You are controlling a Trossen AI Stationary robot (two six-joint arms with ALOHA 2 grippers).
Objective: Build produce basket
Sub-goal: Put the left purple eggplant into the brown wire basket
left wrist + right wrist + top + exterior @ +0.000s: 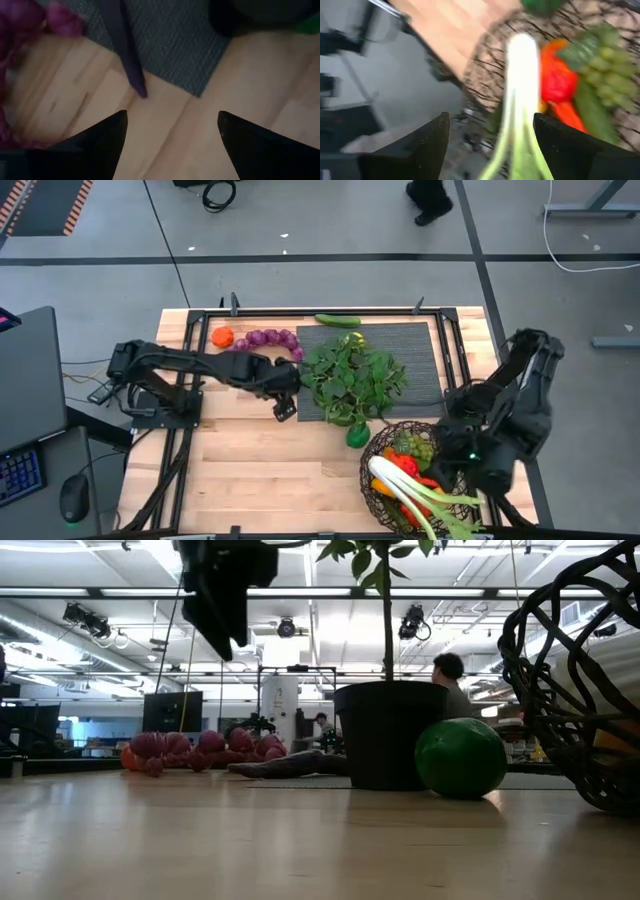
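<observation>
Wire basket (378, 480) holds leek (420, 495), green grapes (417, 446); both pincers released.

No readable text, label, brand, number or sign anywhere, none on the bench (260, 450), none on the produce (410, 470), none in the room behind

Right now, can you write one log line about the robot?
left end effector: open over table | right end effector: open above basket | leek: in basket
</observation>
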